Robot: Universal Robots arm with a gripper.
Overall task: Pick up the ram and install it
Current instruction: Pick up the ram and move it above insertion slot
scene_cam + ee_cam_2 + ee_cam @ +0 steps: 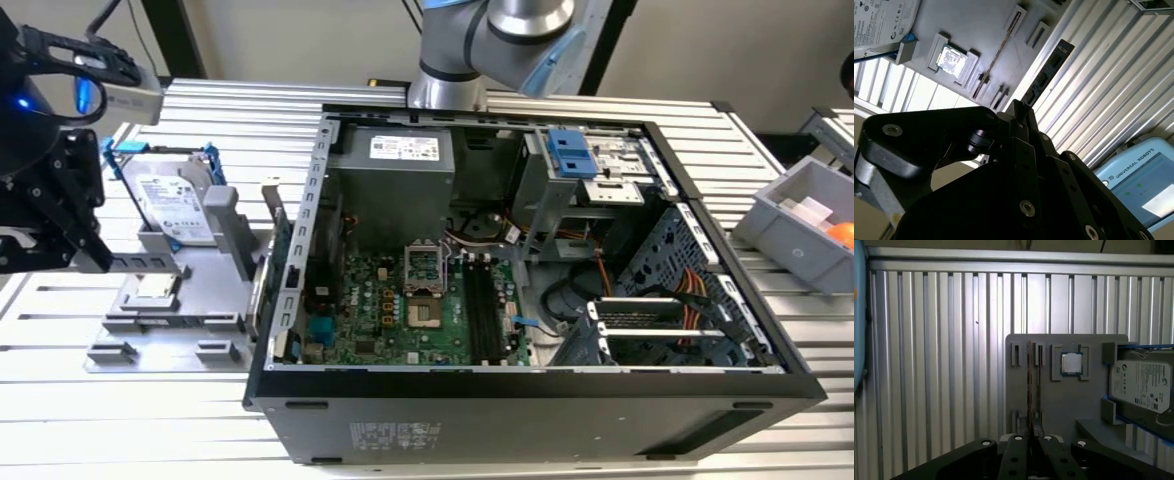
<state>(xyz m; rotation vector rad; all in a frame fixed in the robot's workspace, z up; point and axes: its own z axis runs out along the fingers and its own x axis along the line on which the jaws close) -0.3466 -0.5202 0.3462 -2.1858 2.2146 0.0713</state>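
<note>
Ram (1048, 74): thin, long dark stick w/ small blk chips on face. Middle pinched in gripper (1030, 440), ends stick out to both sides of the tips. Edge-on in first wrist view.

I see my arm (521, 18) as round silver-grey tube segments, with a light blue cap (554, 48) on one joint. The gripper (1019, 107) is matte black in both wrist views: flat linked bars, each with small silver screw heads (986, 443). In the exterior view the black wrist block carries a small grey box (123, 92) and a glowing blue light (19, 101), and a thin cable (107, 15) goes up from it.
</note>
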